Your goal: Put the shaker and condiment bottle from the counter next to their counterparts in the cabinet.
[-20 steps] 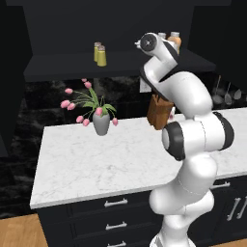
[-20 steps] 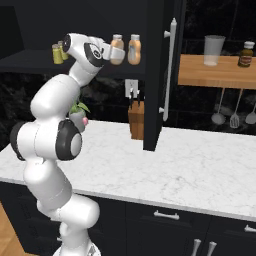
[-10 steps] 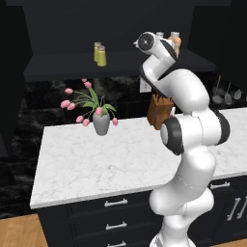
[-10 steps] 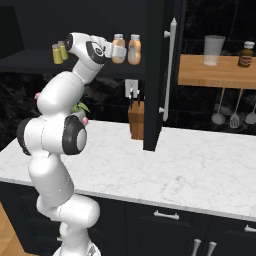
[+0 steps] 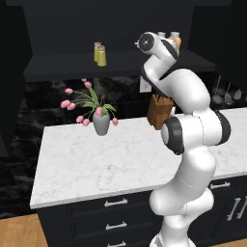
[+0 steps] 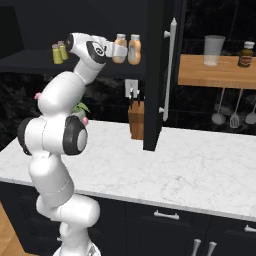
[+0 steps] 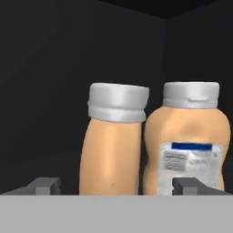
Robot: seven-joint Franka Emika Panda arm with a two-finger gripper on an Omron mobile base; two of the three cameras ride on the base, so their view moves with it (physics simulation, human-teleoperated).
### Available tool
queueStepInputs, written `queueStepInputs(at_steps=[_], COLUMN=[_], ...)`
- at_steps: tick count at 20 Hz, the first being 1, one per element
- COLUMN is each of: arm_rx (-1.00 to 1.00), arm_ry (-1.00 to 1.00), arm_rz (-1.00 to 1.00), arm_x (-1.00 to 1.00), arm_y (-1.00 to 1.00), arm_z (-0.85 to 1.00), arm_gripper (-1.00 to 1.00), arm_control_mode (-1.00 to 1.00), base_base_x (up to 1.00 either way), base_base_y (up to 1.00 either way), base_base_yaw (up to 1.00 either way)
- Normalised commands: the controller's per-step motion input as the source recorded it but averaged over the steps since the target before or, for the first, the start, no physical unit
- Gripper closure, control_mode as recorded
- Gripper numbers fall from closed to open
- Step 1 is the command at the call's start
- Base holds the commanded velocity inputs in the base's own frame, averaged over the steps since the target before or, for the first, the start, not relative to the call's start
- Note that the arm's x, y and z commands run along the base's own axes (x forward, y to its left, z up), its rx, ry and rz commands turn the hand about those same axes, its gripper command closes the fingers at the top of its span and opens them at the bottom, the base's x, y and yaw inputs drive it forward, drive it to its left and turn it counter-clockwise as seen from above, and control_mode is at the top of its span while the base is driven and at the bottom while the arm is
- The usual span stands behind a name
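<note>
Two orange condiment bottles stand side by side on the cabinet shelf (image 6: 25, 62): the left bottle (image 7: 113, 141) and the right, labelled one (image 7: 189, 141). My gripper (image 7: 117, 184) is open at the left bottle (image 6: 120, 41), its fingertips (image 7: 43, 184) spread wide with a gap on each side of the bottle. The right bottle (image 6: 134, 49) sits just beyond the right fingertip. Two yellow-green shakers (image 5: 100, 54) stand together farther left on the same shelf, also seen beside my arm as the shaker pair (image 6: 60, 52). The white counter (image 5: 106, 164) lies below.
A vase of pink tulips (image 5: 100, 120) and a wooden knife block (image 6: 136, 117) stand at the back of the counter. The open black cabinet door (image 6: 160, 75) with a silver handle hangs right of the bottles. A wooden shelf (image 6: 215, 72) and hanging utensils (image 6: 235, 117) are farther right.
My arm's upper links have shifted slightly, uncovering the shakers in the right base view. The hand stays at the bottles, the left of which has shifted slightly closer to the right one.
</note>
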Motion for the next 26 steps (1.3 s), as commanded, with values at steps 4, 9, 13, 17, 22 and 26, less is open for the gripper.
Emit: queueStepInputs(at_steps=[4,9,13,17,22,26], arm_rx=[-0.04,-0.05,-0.01,-0.03,-0.06,-0.05], arm_ry=[-0.01,0.00,-0.02,0.00,0.00,0.00], arm_rz=[0.02,0.03,0.06,0.16,0.35,0.40], arm_x=[-0.47,-0.35,-0.33,-0.65,-1.00,-1.00], arm_y=[0.38,0.39,0.40,0.33,0.00,-0.05], arm_z=[-0.14,-0.13,-0.04,-0.04,0.00,0.00], arm_gripper=[-1.00,-1.00,-1.00,-1.00,-1.00,-1.00], arm_control_mode=[-1.00,-1.00,-1.00,-1.00,-1.00,-1.00], base_base_x=[0.00,0.00,0.00,0.00,0.00,0.00], base_base_y=[0.00,0.00,0.00,0.00,0.00,0.00], base_base_yaw=[0.00,0.00,0.00,0.00,0.00,0.00])
